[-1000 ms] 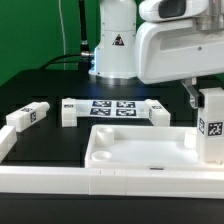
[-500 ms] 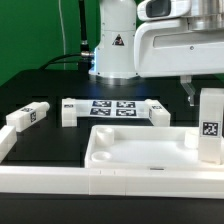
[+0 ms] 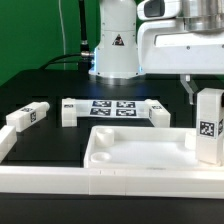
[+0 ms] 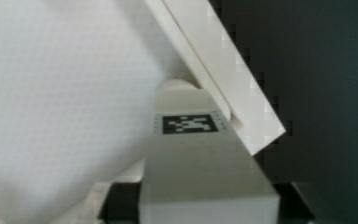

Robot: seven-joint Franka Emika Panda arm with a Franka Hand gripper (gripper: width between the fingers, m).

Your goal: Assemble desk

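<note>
Leg-fitting step. End effector was clamped on a short square white plastic leg, upright at the corner of the wide white rimmed desk panel on the exterior view's right. The panel lay flat on the black surface. Contact between leg and panel couldn't be told. Next move, as judged: release the leg, then withdraw.

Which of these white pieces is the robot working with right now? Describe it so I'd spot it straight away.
Find the wide white panel with the raised rim at the front of the black table. At its end on the exterior view's right, a leg stands upright, clamped in the gripper. It is the only tall, upright block; the other legs sit low, farther back.
</note>
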